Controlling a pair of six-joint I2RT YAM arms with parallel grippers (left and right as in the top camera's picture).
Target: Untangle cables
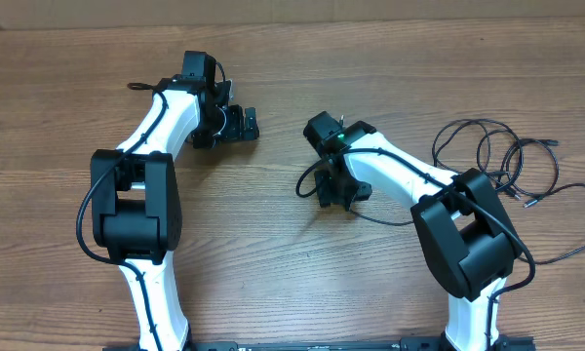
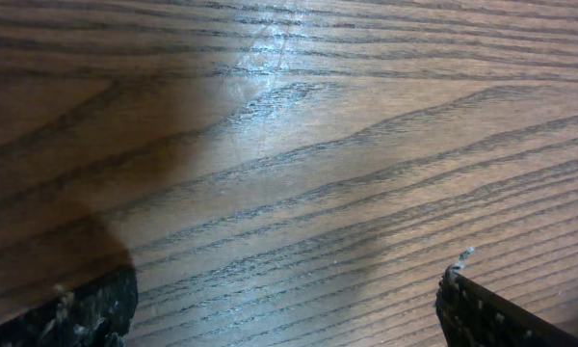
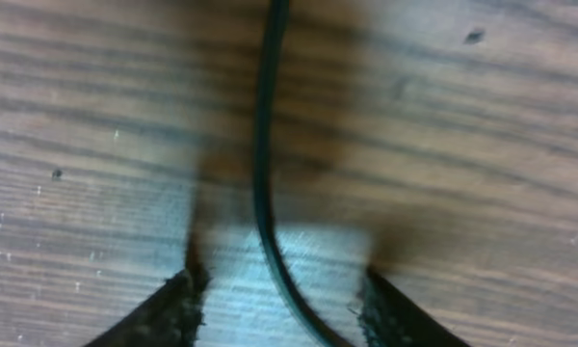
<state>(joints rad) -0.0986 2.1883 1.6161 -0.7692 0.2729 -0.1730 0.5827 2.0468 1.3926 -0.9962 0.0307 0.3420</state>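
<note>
A loose tangle of thin black cables (image 1: 497, 161) lies in loops at the right of the table, with small plug ends toward the far right. One thin black cable (image 1: 302, 180) runs out to the middle, under my right gripper (image 1: 333, 195). In the right wrist view this cable (image 3: 260, 145) passes between the open fingers of my right gripper (image 3: 281, 308), which sits low over the wood. My left gripper (image 1: 246, 124) is at the upper left, far from the tangle. In the left wrist view its fingers (image 2: 284, 313) are wide open over bare wood.
The wooden table (image 1: 273, 253) fills the view. A loop of the left arm's own cable sticks out by its wrist at the far left. A cable strand (image 1: 565, 255) trails toward the right edge. Both arm bases stand at the front edge.
</note>
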